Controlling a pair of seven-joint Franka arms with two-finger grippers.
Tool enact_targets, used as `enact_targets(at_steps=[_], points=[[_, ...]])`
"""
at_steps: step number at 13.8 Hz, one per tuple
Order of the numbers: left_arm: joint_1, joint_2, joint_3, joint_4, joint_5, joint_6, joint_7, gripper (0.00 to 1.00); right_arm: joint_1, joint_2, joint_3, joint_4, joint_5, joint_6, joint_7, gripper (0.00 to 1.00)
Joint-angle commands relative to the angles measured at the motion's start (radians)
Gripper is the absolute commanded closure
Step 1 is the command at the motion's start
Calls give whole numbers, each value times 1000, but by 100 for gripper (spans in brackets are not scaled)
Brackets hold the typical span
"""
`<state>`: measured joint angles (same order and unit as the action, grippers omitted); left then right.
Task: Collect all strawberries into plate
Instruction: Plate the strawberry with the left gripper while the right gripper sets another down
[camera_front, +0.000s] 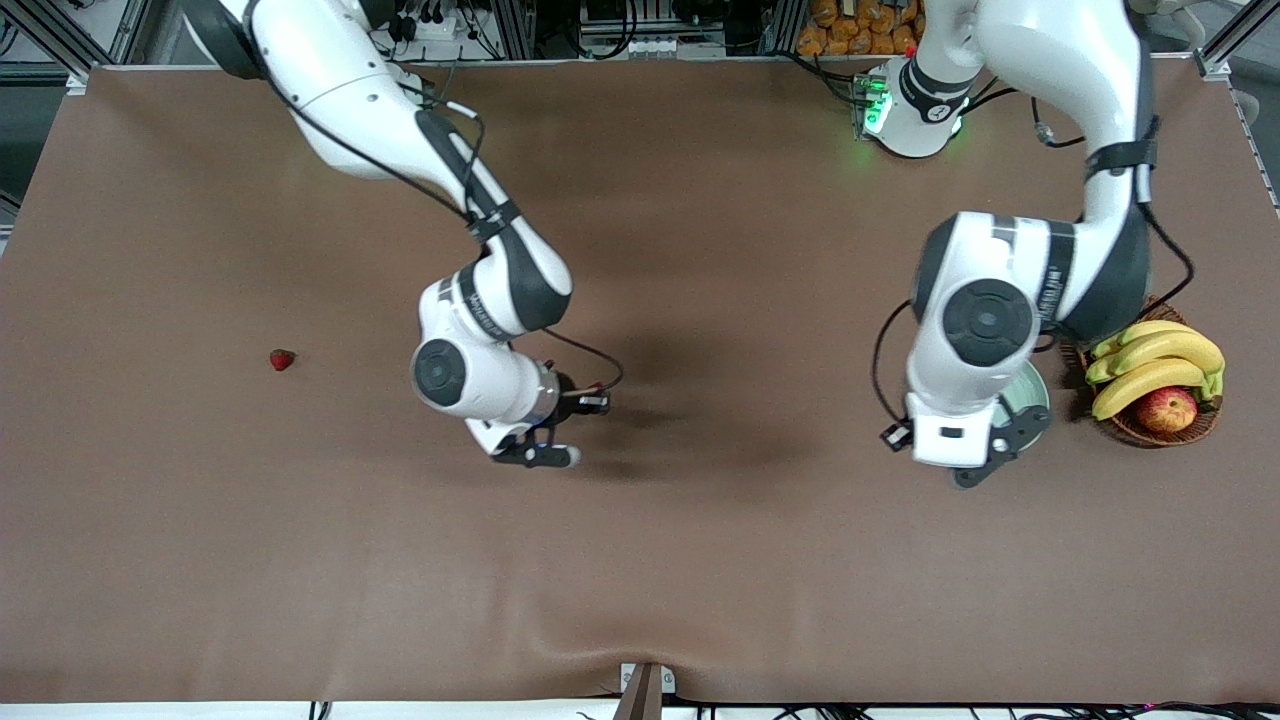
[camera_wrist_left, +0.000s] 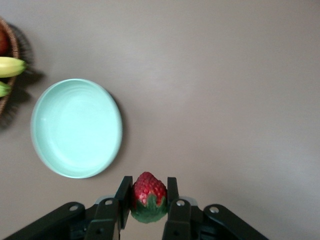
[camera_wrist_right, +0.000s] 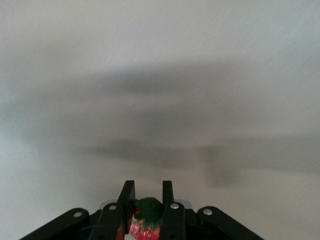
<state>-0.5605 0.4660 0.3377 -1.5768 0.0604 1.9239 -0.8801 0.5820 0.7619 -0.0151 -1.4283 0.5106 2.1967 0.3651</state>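
Right hand (camera_wrist_right: 146, 200), over mid-table: gripping strawberry (camera_wrist_right: 146, 220). Left hand (camera_wrist_left: 148, 192), beside plate (camera_wrist_left: 76, 128): gripping second strawberry (camera_wrist_left: 148, 197). Third strawberry (camera_front: 282, 359): on table (camera_front: 640, 560). Plate: empty. Basket (camera_front: 1160, 425): bananas (camera_front: 1155, 362), one apple (camera_front: 1166, 409).

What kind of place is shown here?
Probably a robotics lab: two Franka arms bolted along one table covered in brown cloth, cables and aluminium framing at its edge, a fruit basket as props.

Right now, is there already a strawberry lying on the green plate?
No, the plate is bare in the left wrist view; one strawberry is clamped in the left gripper above the table beside it.
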Motion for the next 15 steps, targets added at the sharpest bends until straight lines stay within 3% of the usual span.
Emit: enact_targets(at_steps=[1, 8, 15], points=[[78, -59, -12, -126, -5, 27, 108, 100, 44, -1, -11, -35, 19, 5, 17, 88], [220, -24, -12, -347, -1, 308, 288, 100, 81, 40, -11, -54, 3, 8, 49, 88], [307, 57, -14, -364, -1, 385, 412, 100, 79, 62, -12, -55, -35, 41, 44, 77]])
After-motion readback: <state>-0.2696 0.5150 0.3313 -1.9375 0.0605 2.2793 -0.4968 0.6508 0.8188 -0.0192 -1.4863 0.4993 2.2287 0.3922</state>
